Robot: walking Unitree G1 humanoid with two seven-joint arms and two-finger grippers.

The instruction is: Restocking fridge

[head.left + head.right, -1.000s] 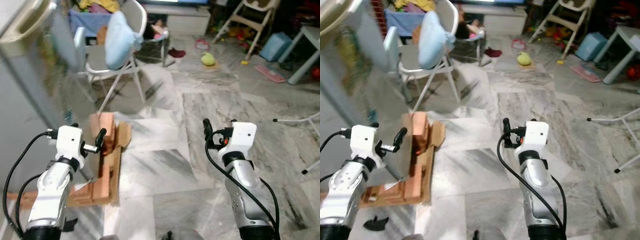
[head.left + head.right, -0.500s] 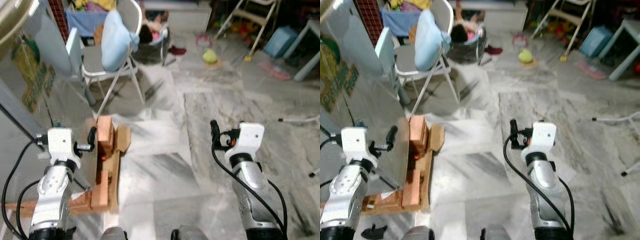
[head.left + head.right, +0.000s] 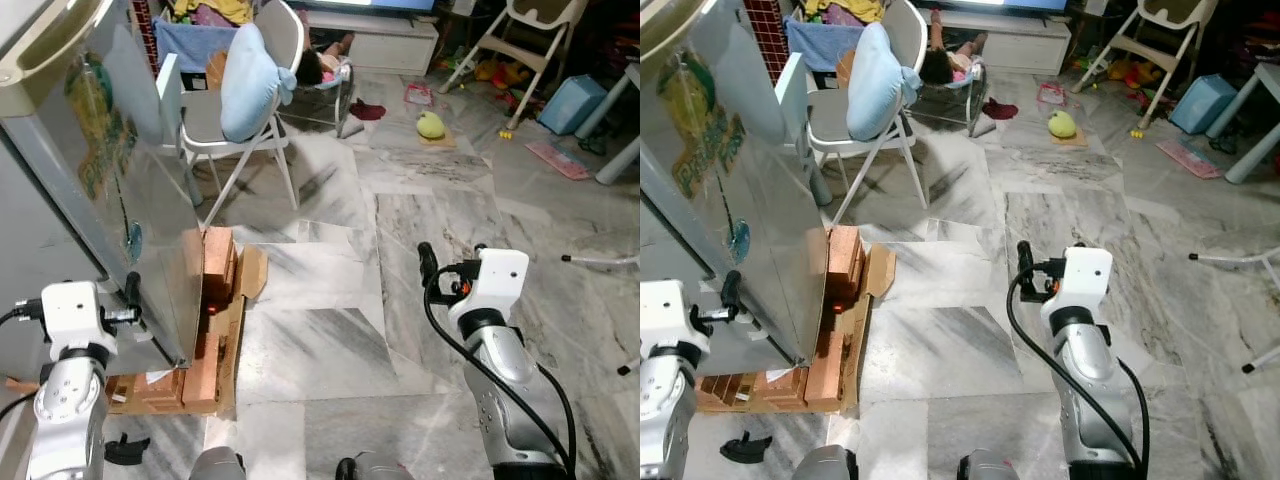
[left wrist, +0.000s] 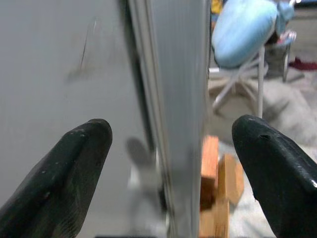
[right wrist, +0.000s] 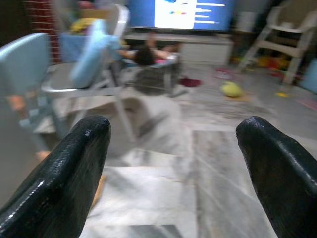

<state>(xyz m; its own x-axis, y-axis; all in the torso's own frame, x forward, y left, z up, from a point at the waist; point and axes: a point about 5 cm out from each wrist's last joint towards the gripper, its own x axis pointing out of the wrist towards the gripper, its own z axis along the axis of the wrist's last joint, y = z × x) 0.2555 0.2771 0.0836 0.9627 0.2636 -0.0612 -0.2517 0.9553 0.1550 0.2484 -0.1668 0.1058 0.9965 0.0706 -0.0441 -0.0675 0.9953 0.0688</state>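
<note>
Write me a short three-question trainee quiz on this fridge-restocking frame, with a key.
1. True or false: the left hand has its fingers spread on either side of the fridge door edge.
2. Multiple choice: what lies under the fridge at floor level? A) a rug B) wooden blocks on cardboard C) a bucket
3. Fill in: the pale blue cushion leans on the back of a white folding ____.

Key: 1 true; 2 B; 3 chair. Note that the right hand is open and holds nothing, raised over the marble floor.
</note>
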